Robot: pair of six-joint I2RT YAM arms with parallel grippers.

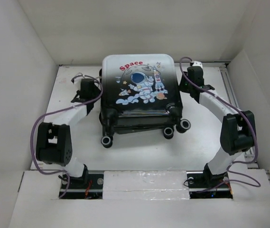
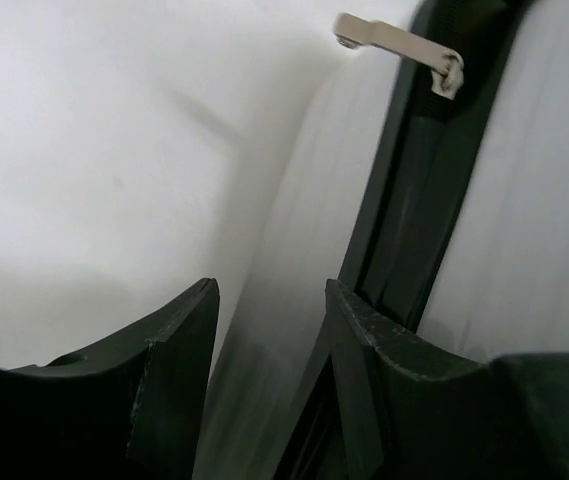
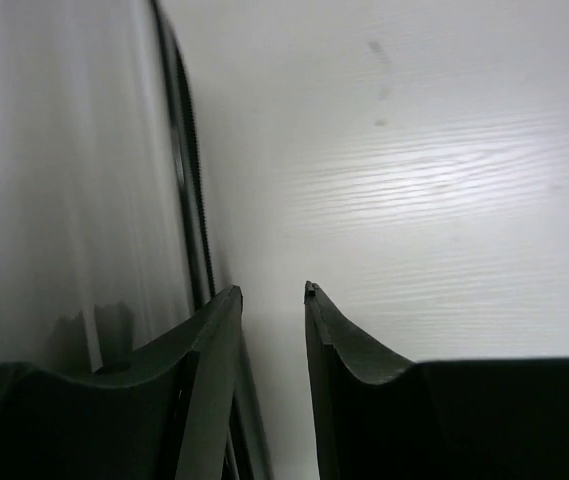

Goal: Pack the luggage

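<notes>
1. The suitcase (image 1: pixel 139 90) lies flat in the middle of the bench (image 1: pixel 206 142), print side up and lid down. Its wheels (image 1: pixel 107 141) are at the end nearest the arm bases. At that end the two halves look slightly offset. If a tool pushes from only one side, the suitcase may roll or swing on the wheels, and the halves could slip further out of line.

2. The left tool (image 1: pixel 96 93) sits beside the suitcase's left edge, about midway along it. In the left wrist view this tool (image 2: pixel 269 300) is released, with its fingers parted and nothing between them. The inner finger is close against the dark zip track (image 2: pixel 414 200). If it closes here it would likely pinch the shell or the track and jam the zip, not catch anything useful.

3. Further along that edge, the metal zip pull (image 2: pixel 389 40) sticks out loose, well ahead of the fingers. It is thin and free to swing, so a reach that comes in slightly off could knock it aside or slide off it.

4. The right tool (image 1: pixel 188 81) is beside the suitcase's right edge, about midway along it. In the right wrist view this tool (image 3: pixel 272 295) is also released, with bare bench showing through the gap and the suitcase's side just beside one finger. If it drops lower it may scrape the bench. If it pushes inward it could shove the suitcase toward the left tool.
</notes>
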